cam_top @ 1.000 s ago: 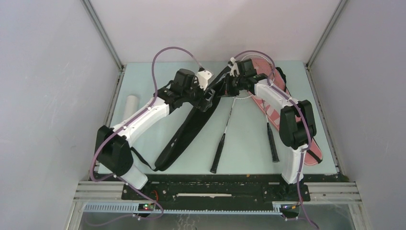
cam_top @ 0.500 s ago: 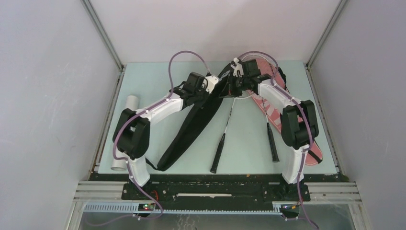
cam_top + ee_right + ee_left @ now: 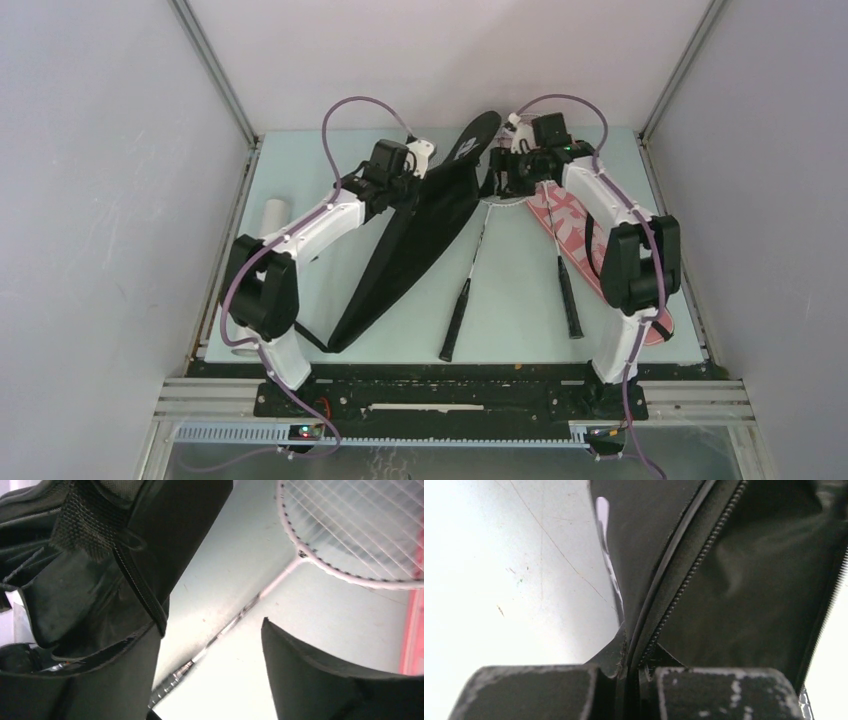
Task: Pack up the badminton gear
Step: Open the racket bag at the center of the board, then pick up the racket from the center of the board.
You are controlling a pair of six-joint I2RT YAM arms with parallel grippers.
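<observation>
Left gripper: clamped tight on zip edge of black fabric racket cover; flap held up, mouth gaping rightward.
Right gripper: jaws apart, holding nothing, poised above throat of pale-framed racket with black grip.
Racket: flat on table, just right of cover, long axis near-to-far, roughly parallel to cover, head at far end. Right arm nearer.
Cover: limp, creased; judged likely to sag if released.

tube far left | CROSSWAY cover left of racket | SPORT cover right
</observation>
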